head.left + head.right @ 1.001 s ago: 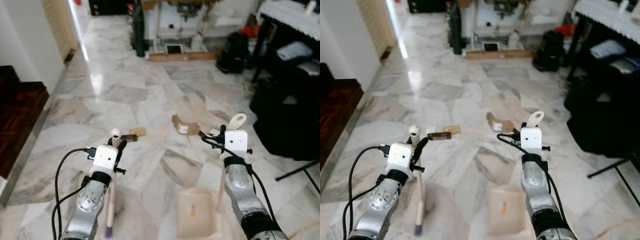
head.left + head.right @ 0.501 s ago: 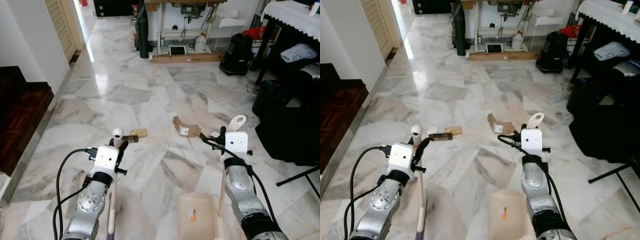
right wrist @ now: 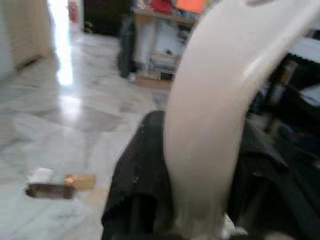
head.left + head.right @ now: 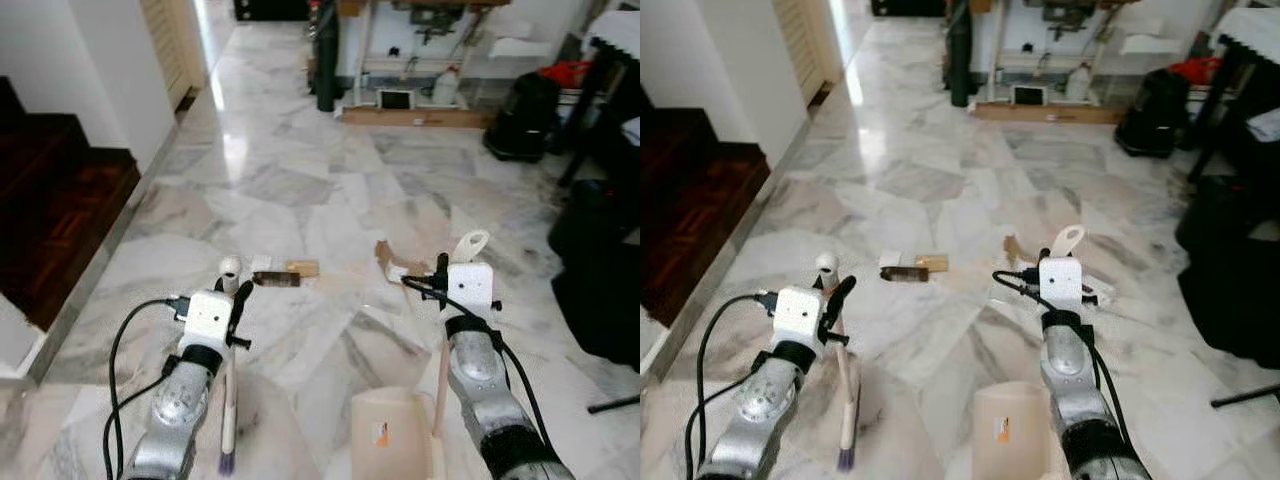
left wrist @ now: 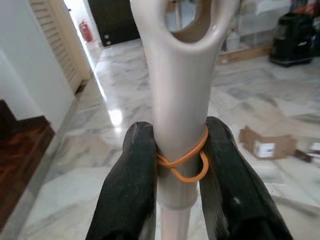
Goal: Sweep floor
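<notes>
On the left, high over the marble floor (image 4: 300, 190), a broom (image 4: 847, 400) is held by the left gripper (image 4: 832, 300), its jaws closed on the pale handle just below the hanging loop, where an orange rubber band is wound; the bristle end rests near the robot's feet. Ahead, between the two arms, the litter is not yet gathered: a white scrap (image 4: 890, 258), a dark brown piece (image 4: 904, 273) and a tan piece (image 4: 931, 263) lie close together, and a torn cardboard box (image 4: 392, 257) lies a little to the right. On the right, a dustpan (image 4: 390, 432) is held upright by its long handle, the right gripper (image 4: 1062, 262) closed on it. No litter is seen in the pan, so sweeping is judged hardly begun.
</notes>
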Controlling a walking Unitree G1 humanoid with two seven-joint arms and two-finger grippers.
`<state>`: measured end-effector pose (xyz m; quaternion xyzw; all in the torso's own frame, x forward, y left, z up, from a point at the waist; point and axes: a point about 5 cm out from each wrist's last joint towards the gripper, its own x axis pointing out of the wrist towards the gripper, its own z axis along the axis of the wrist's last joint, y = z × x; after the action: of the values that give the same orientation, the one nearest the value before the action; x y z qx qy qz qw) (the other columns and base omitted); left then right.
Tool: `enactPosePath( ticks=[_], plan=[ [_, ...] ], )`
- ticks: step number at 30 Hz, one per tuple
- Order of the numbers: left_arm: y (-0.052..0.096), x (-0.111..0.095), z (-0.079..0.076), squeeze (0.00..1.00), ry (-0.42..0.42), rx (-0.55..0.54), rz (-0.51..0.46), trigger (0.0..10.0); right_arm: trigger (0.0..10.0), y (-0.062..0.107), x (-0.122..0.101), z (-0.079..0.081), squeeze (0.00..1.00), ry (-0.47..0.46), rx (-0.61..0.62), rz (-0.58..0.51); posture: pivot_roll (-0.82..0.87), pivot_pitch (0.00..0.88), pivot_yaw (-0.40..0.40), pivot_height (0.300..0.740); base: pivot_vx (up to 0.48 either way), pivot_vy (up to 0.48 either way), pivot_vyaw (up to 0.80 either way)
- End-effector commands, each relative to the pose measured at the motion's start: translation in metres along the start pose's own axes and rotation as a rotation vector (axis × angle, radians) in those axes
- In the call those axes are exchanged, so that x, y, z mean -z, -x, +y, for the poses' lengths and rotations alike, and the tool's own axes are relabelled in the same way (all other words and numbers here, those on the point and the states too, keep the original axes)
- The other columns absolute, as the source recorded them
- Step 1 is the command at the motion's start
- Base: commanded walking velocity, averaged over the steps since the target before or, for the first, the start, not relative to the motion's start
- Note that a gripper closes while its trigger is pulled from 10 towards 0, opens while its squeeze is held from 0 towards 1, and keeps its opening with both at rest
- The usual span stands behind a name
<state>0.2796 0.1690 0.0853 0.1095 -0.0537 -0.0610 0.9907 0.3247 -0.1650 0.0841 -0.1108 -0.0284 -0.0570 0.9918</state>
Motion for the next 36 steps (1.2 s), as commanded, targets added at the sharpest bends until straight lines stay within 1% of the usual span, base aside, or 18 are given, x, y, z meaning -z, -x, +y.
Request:
enactPosePath(
  ticks=[1, 36],
  plan=[
    [-0.0065, -0.0114, -0.0057, 0.0, -0.003, 0.017, -0.049, 10.0, 10.0, -0.0043, -0.0061, -0.0105, 0.0, 0.011, 0.026, -0.03, 0.09, 0.0, -0.005, 0.74, 0.341, 0.0, 0.0],
    [-0.0068, -0.0128, -0.0033, 0.0, -0.008, 0.011, -0.056, 10.0, 10.0, -0.0051, -0.0063, -0.0084, 0.0, 0.0, 0.028, -0.025, 0.09, 0.0, -0.004, 0.74, 0.34, 0.0, 0.0]
  ],
)
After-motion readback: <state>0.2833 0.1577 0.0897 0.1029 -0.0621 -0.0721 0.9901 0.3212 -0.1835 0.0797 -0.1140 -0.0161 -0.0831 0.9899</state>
